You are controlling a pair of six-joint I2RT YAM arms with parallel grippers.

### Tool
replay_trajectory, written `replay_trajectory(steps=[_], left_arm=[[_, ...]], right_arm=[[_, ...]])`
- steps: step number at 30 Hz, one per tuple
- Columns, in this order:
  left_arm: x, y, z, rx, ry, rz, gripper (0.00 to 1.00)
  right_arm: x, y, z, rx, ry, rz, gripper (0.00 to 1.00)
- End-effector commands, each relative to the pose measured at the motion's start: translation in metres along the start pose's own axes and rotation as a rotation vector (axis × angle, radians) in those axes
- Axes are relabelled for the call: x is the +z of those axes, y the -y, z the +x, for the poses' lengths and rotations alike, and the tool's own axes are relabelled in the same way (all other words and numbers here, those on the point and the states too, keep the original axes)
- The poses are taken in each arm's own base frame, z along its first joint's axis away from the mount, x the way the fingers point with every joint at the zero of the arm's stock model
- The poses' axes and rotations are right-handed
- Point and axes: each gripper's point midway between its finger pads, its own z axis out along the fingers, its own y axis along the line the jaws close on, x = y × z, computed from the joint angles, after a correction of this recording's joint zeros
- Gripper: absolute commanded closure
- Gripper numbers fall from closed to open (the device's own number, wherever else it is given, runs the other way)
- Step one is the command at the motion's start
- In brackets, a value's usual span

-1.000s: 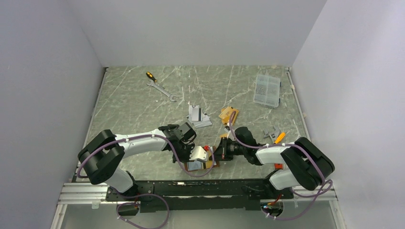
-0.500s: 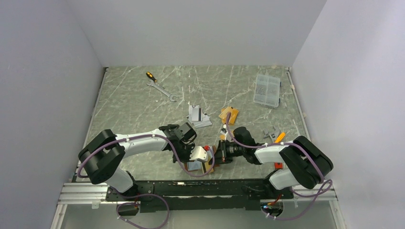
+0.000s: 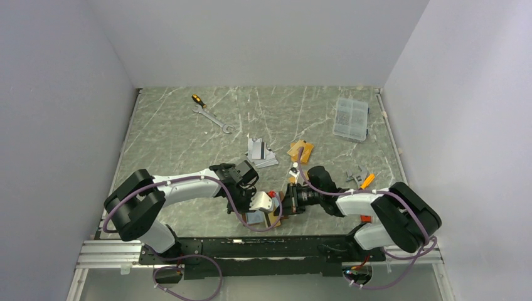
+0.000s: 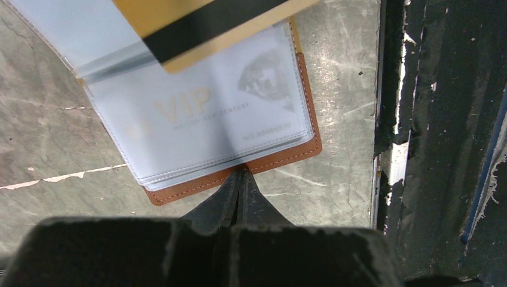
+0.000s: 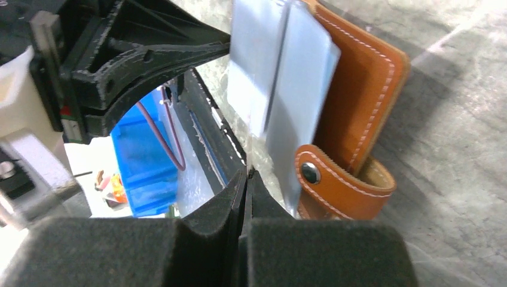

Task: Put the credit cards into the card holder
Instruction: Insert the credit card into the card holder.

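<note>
Card holder (image 5: 359, 89) open | left arm (image 3: 185, 183), right arm (image 3: 351, 202) bent inward | left tool (image 4: 241, 173), right tool (image 5: 246, 173) pressed together

Even light, blurry wrist close-ups

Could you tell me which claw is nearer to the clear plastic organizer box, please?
Right. The right claw sits left of the clear plastic organizer box, toward the near side; the left claw is just past it, farther from the box both ways.
</note>
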Motion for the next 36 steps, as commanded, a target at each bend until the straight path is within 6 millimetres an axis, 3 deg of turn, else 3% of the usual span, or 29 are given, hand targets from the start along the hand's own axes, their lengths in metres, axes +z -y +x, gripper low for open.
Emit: replay_trajectory(steps=[1, 5, 14, 26, 36], left_arm=[[0.017, 0.0, 0.048, -0.02, -0.163, -0.014, 1.0], [0.016, -0.001, 0.047, -0.022, -0.161, -0.017, 1.0], [0.015, 0.0, 0.047, -0.023, -0.159, -0.017, 1.0], [0.014, 0.0, 0.047, -0.018, -0.158, -0.021, 1.0], [0.012, -0.001, 0.045, -0.017, -0.151, -0.022, 1.0]], right_arm=[[-0.004, -0.02, -0.013, -0.104, 0.039, -0.056, 1.0], [-0.002, -0.021, -0.014, -0.107, 0.024, -0.06, 1.0], [0.003, 0.001, -0.013, -0.074, -0.021, 0.019, 1.0], [0.006, 0.008, -0.014, -0.06, -0.066, 0.039, 1.0], [-0.001, 0.019, -0.014, -0.046, -0.065, 0.073, 1.0]])
